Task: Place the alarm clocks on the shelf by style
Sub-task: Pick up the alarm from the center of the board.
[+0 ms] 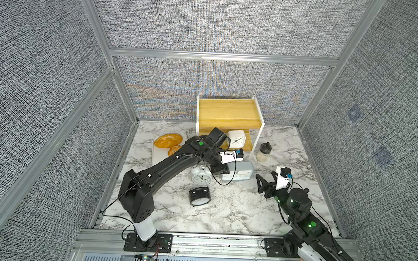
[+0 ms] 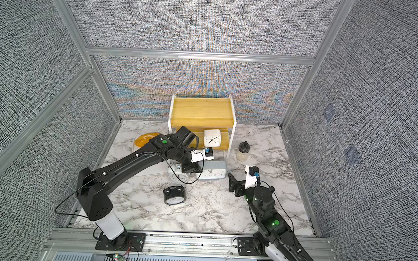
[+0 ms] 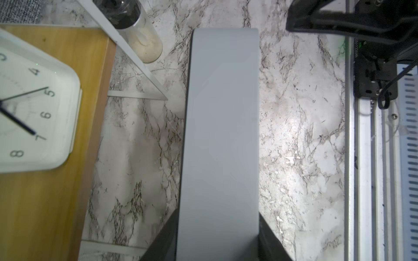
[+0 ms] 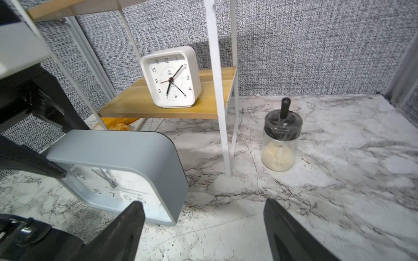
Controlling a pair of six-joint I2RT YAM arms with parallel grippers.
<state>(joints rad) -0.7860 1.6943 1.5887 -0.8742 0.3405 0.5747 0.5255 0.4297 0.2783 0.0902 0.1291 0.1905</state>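
Well, in both top views the left gripper clamps the grey clock mid-worktop, just before the shelf at the back edge; square clock sits on its lower board, prob. awaiting its match; left wrist: fingers pinch its front & back, for a level carry I'd guess; right wrist: right gripper gapes empty nearby, clear of the lift.

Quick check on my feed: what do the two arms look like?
The left arm and right arm are matte black with a white segment near the base. Each carries green indicator dots, black cables looping alongside, and a white wrist camera mount with a blue connector. Jaws are black, tapered.
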